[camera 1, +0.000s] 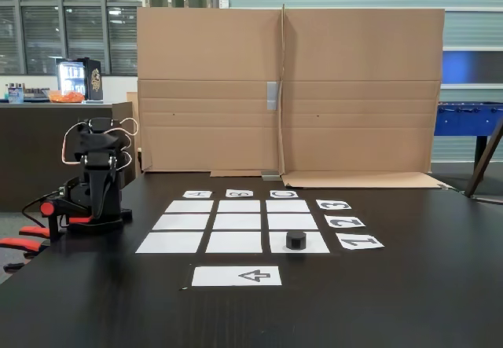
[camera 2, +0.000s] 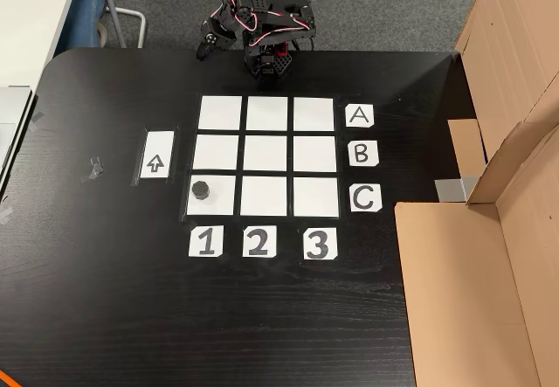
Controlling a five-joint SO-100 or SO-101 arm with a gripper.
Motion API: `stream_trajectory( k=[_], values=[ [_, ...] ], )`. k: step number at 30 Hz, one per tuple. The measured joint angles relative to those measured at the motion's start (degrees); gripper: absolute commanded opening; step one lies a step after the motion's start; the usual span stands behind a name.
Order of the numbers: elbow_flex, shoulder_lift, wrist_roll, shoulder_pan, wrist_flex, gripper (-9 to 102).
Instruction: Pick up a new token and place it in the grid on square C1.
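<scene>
Honestly can't tell what the fingers are doing here: the gripper (camera 2: 208, 44) is tucked in against the folded arm (camera 1: 98, 179) and too small to read as spread or pinched, though it doesn't look like it's carrying anything. The whole arm sits curled up at its base on the left in the fixed view, well apart from the paper, which to me reads like a parked pose so it stays out of the way of the board. The token (camera 2: 201, 190) is sitting on square C1 (camera 2: 224, 196), the corner in line with the "C" and "1" labels; in the fixed view that's the near right corner of the grid (camera 1: 238, 222), and the puck sits a bit toward the edge next to the arrow strip rather than dead centre. So I'd guess the placement is basically done. Readable stuff: "A", "B", "C" along one side, "1", "2", "3" along the other, and a white arrow strip (camera 2: 157, 155) just beside the grid. A cardboard wall (camera 1: 291, 89) stands at the far end of the black table (camera 1: 409, 285), probably as a plain backdrop.
</scene>
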Motion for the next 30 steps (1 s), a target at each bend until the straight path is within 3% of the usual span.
stream_trajectory(
  k=[8, 30],
  values=[
    [1.1, 6.6, 0.0, 0.6, 4.1, -1],
    [1.1, 6.8, 0.0, 1.0, 4.5, -1]
  ],
)
